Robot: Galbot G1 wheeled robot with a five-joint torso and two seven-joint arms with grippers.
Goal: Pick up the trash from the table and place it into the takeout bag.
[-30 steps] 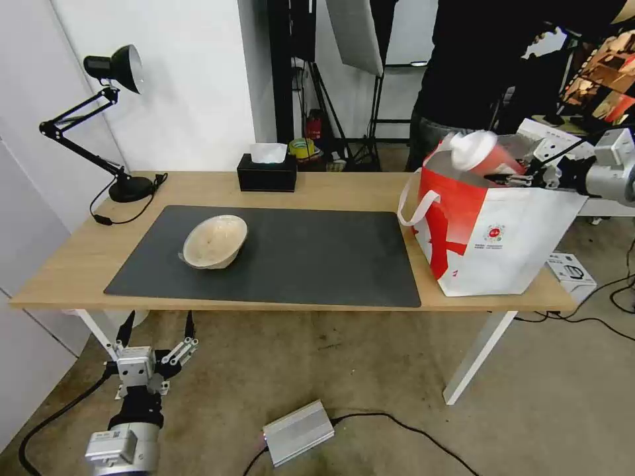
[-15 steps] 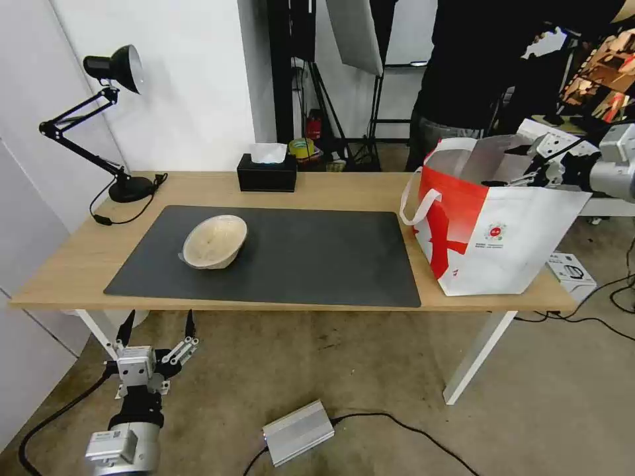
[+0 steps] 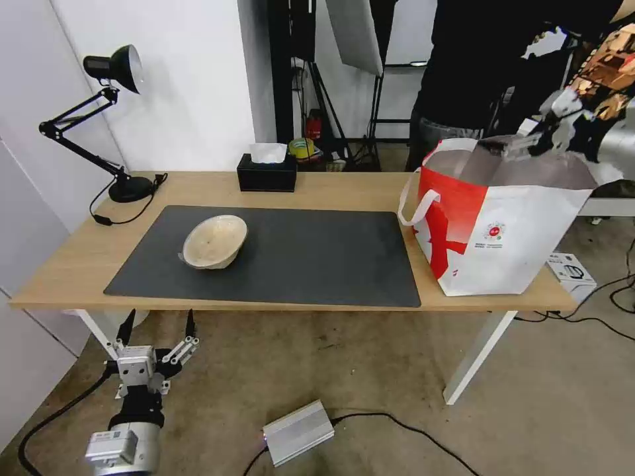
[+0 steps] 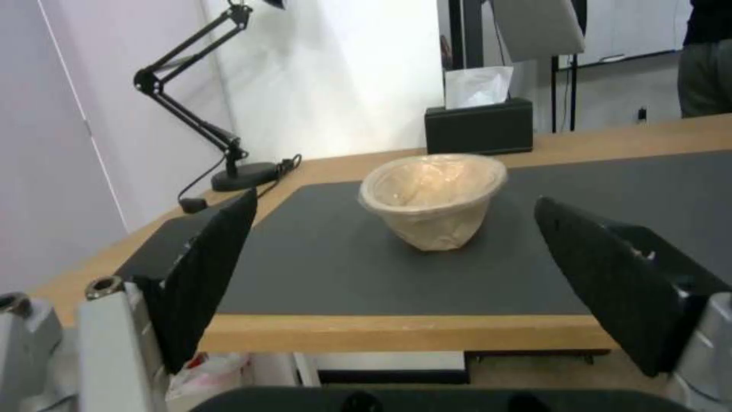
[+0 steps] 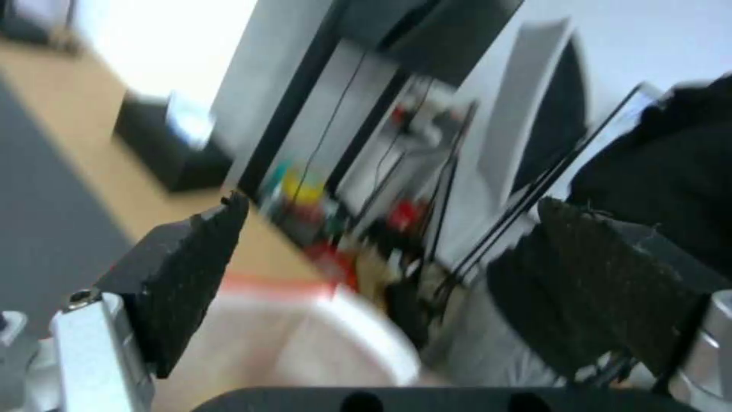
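One item of trash, the beige bowl (image 3: 214, 240), is left on the grey mat (image 3: 317, 264) of the bench (image 3: 344, 188); cup & white bowl aren't seen on top, presumably bagged. Right claw (image 3: 552, 132) is held above the takeout bag (image 3: 503, 231), fingers (image 5: 191, 274) spread wide, nothing gripped. Left claw (image 3: 155, 337) is parked below bench edge, spread, empty, facing the bowl.

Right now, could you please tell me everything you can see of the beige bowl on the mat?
The beige bowl is a shallow, round, thin-walled dish with a pale, mottled inside and what looks like a crinkled clear film over it. It rests tilted on the left part of the dark grey mat, with its opening turned partly toward the table's front. It appears empty. Nothing but the mat touches it.
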